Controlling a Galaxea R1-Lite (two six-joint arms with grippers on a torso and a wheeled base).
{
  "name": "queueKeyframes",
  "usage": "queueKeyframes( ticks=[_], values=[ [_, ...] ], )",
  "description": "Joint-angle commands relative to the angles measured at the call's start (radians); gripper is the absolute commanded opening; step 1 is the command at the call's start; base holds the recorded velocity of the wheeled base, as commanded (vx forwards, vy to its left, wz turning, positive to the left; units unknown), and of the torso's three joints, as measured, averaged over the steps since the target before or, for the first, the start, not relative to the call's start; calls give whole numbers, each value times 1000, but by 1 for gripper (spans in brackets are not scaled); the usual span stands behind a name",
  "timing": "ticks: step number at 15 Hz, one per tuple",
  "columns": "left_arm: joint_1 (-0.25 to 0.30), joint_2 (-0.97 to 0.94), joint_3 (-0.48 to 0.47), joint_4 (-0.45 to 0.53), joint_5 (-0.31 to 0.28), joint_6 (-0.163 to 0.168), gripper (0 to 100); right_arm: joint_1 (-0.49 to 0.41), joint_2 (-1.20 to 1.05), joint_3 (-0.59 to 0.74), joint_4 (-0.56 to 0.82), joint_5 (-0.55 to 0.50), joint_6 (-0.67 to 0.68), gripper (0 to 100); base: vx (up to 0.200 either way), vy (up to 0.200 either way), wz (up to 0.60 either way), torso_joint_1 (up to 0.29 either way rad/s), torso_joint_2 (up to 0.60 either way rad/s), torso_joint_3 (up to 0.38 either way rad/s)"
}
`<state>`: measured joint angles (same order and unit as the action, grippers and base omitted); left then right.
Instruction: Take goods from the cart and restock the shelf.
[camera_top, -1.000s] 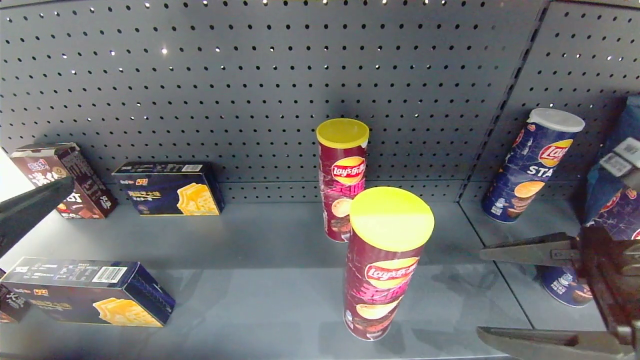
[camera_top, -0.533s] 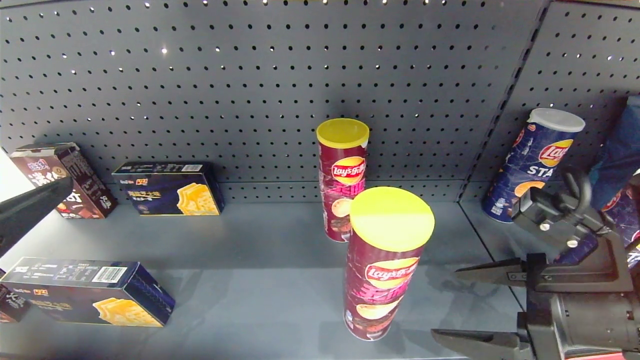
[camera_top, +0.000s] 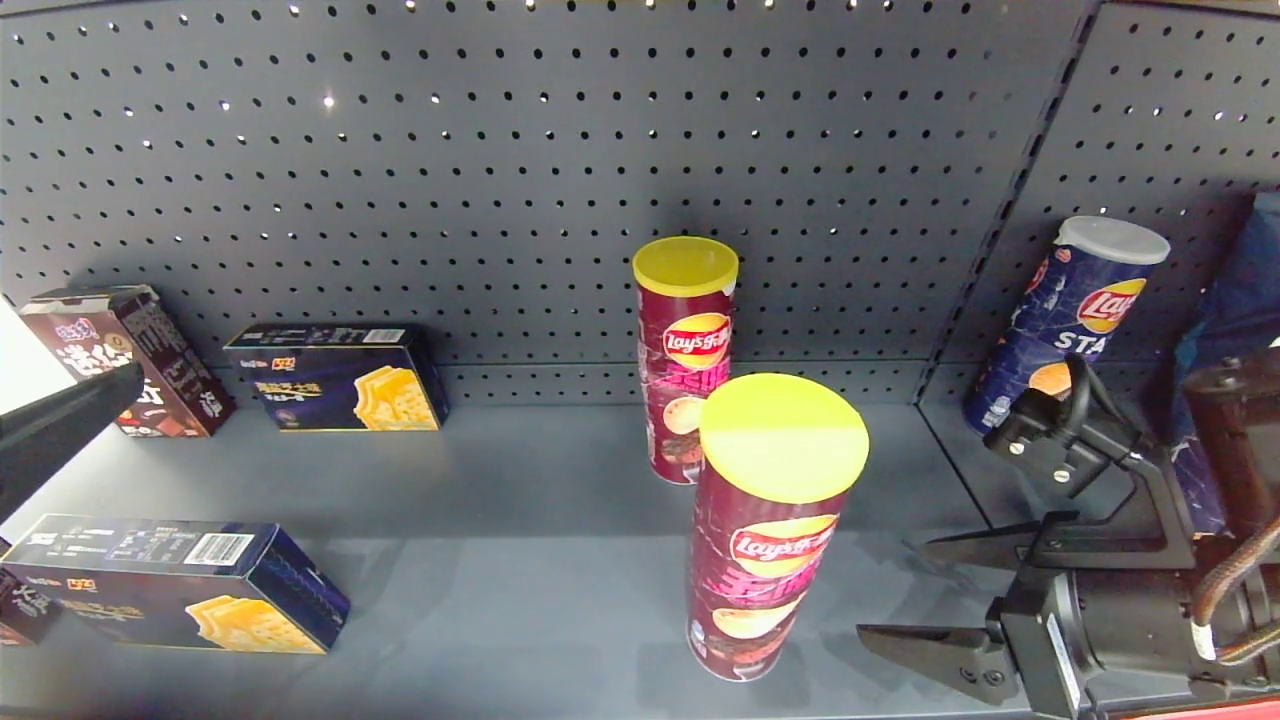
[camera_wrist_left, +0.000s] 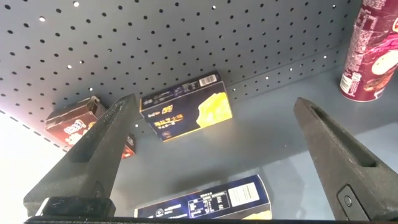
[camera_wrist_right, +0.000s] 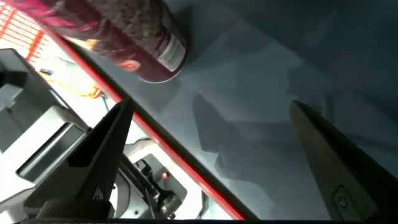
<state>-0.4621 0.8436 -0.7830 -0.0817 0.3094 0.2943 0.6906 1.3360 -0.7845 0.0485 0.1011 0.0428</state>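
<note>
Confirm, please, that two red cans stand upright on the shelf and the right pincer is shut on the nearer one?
No: the head view shows the right pincer open and empty beside the nearer can. It and the farther can do stand upright on the shelf.

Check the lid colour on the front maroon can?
Yellow lid; the head view shows it best.

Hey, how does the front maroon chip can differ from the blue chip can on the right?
The front maroon can has a yellow lid; the blue can has a grey one. The maroon can stands near the front edge of the shelf, the blue can back by the pegboard. Both are lidded tubes standing on end.
</note>
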Motion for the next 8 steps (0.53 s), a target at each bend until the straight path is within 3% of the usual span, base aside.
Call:
queueKeyframes(
  ticks=[1, 8],
  values=[
    [-1, -5, 1, -3, 1, 0, 100, 0, 38, -13, -10, -3, 0, 100, 0, 0, 0, 0, 0, 0],
    [-1, -5, -5, -3, -3, -30, 100, -2, 121, -76, -12, -15, 0, 100, 0, 0, 0, 0, 0, 0]
  ],
)
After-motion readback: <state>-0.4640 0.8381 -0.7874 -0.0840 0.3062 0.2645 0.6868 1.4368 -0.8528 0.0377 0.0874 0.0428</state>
